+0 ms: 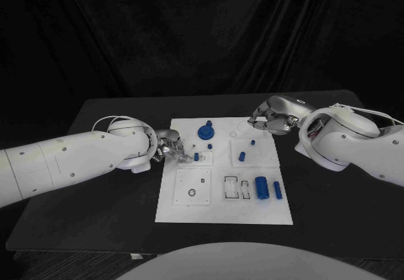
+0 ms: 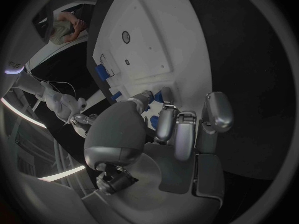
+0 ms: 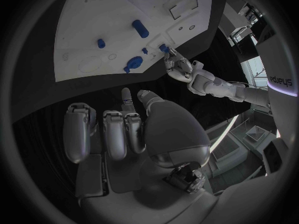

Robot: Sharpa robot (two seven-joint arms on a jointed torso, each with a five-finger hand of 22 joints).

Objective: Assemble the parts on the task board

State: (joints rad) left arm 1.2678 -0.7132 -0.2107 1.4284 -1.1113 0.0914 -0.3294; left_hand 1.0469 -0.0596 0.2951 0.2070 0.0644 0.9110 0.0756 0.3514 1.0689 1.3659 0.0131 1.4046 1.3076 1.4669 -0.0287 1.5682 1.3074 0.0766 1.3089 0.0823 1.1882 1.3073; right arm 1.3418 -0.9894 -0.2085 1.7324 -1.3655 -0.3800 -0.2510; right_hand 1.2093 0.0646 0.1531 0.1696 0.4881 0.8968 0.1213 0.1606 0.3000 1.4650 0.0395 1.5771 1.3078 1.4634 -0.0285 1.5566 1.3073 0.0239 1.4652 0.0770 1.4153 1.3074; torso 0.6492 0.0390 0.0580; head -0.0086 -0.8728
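Left hand (image 1: 169, 147): fingers hover above a small blue part (image 1: 196, 156) at the task board (image 1: 253, 213).
Right hand (image 1: 271, 119): fingers curled together, holding nothing.

Left hand (image 1: 169, 147) fingertips hide what is below them at task board (image 1: 253, 216) edge; unclear if gripping.

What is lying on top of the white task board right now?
On the task board lie several blue parts: a round piece with a knob, a small peg and two cylinders. The left hand covers its left edge, hiding whatever lies beneath its fingers.
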